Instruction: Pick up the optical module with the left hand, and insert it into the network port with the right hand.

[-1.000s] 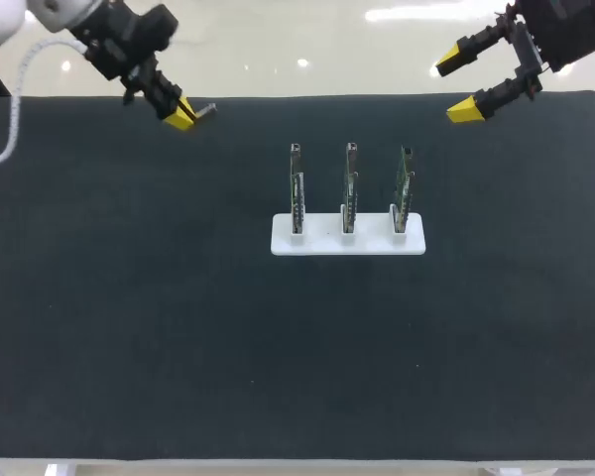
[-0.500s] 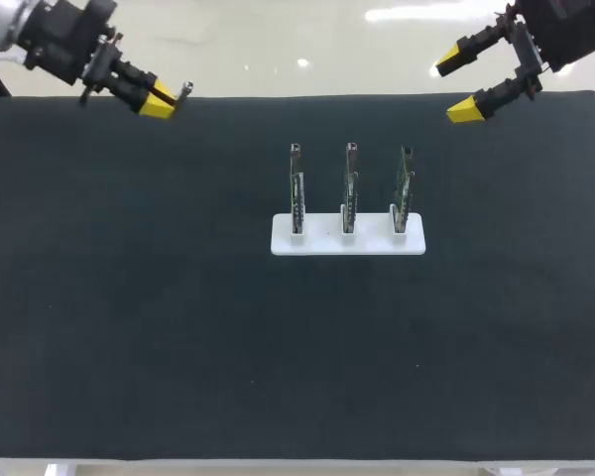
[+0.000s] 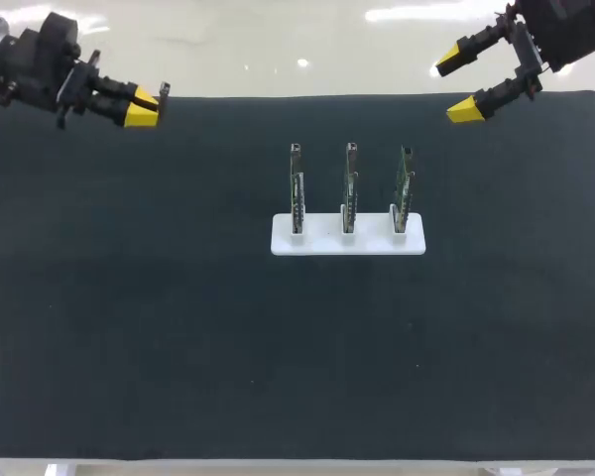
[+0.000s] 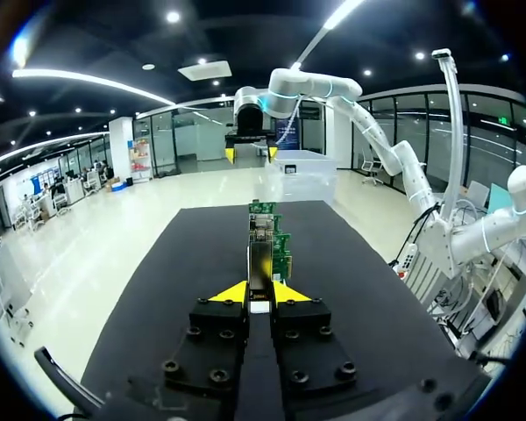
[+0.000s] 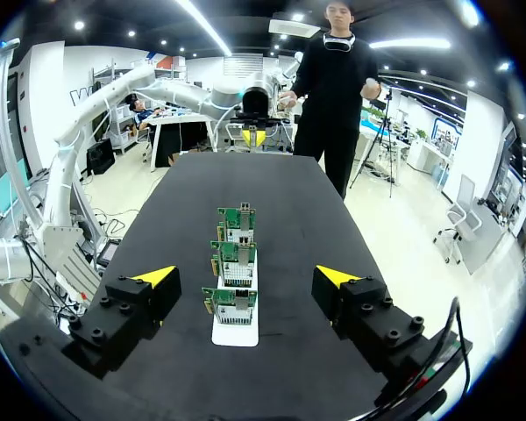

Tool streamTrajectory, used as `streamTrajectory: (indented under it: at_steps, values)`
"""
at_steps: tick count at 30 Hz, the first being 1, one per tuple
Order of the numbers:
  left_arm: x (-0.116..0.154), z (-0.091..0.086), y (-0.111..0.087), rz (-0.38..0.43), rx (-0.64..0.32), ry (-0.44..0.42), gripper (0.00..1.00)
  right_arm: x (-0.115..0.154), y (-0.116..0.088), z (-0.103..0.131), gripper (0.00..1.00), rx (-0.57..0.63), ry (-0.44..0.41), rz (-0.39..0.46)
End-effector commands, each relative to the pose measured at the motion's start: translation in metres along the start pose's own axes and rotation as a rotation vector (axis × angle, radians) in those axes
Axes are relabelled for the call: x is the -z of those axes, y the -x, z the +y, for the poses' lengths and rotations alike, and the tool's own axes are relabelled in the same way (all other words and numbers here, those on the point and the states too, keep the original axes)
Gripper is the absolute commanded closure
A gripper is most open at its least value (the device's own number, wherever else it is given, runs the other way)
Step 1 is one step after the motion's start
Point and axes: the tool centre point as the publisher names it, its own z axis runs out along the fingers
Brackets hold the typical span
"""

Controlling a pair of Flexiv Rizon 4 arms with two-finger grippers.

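Three green circuit boards with metal network ports (image 3: 349, 188) stand upright in a white holder (image 3: 322, 241) at mid-table. My left gripper (image 3: 141, 106) hovers over the far left corner, shut on a slim metal optical module (image 3: 164, 91) that stands upright across its yellow tips. In the left wrist view the module (image 4: 259, 261) sits between the fingers of the left gripper (image 4: 259, 294), lined up with the row of boards (image 4: 265, 230) ahead. My right gripper (image 3: 456, 87) hangs open over the far right corner. In its wrist view the right gripper (image 5: 245, 275) holds nothing, with the boards (image 5: 235, 261) ahead.
The black mat (image 3: 178, 327) covers the whole table. Its far edge runs just behind both grippers. In the right wrist view the white holder (image 5: 235, 331) lies between the open fingers' line and the mat's middle.
My left arm has swung left and back toward the far corner with the module, which now points upward. The right arm has not moved.
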Motion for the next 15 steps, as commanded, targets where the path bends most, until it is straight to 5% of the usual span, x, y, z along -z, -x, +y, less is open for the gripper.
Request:
streamTrajectory:
  at_steps: [1, 8, 12, 15]
  values:
    - [-0.001, -0.006, 0.001, 0.002, -0.001, 0.098, 1.00, 0.000, 0.000, 0.000, 0.00, 0.000, 0.000, 0.000]
    - [-0.001, -0.006, 0.001, 0.002, -0.001, 0.098, 1.00, 0.000, 0.000, 0.000, 0.00, 0.000, 0.000, 0.000]
    - [-0.009, -0.013, 0.014, -0.205, -0.053, 0.095, 1.00, 0.000, 0.000, 0.000, 0.00, 0.000, 0.000, 0.000]
    - [-0.020, -0.018, 0.028, -0.283, -0.041, 0.100, 1.00, 0.000, 0.000, 0.000, 0.00, 0.000, 0.000, 0.000]
